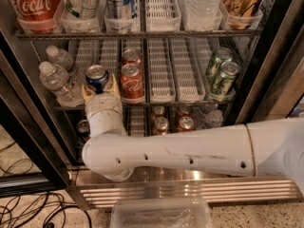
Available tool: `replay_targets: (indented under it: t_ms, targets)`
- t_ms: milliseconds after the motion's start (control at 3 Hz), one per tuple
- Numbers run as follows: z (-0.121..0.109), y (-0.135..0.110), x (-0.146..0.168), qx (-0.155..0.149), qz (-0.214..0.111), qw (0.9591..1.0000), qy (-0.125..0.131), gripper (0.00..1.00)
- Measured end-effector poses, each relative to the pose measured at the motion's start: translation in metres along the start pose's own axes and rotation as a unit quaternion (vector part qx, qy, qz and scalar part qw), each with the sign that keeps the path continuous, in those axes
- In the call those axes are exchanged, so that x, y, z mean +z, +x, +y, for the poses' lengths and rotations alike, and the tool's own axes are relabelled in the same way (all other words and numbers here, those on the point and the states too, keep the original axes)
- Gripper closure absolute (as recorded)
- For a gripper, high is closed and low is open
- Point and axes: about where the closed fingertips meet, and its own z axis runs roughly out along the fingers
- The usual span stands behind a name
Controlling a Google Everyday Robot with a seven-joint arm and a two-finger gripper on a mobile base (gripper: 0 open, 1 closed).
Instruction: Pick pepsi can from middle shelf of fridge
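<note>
Flanking pepsi can (97,75) on middle shelf (161,72), hand (100,88) spread; water bottles (57,82), Coca-Cola cans (131,80) alongside.

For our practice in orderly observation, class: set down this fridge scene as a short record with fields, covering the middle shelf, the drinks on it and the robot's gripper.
fridge: interior in view, steel base below
middle shelf: wire rack with white lane trays
pepsi can: upright, front left of the middle shelf
left of it: water bottles
right of it: red Coca-Cola cans, two in one lane
far right: green cans
gripper: at the pepsi can's base, reaching in level from the front
</note>
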Motion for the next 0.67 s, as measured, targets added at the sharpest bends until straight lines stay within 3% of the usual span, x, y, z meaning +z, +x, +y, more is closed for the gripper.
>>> replay_targets:
  t_ms: [333,667]
  targets:
    - [0.0,0.0,0.0,0.0,0.0,1.0,0.0,1.0]
    - [-0.0001,-0.0001,0.0001,0.0,0.0,1.0,0.0,1.0]
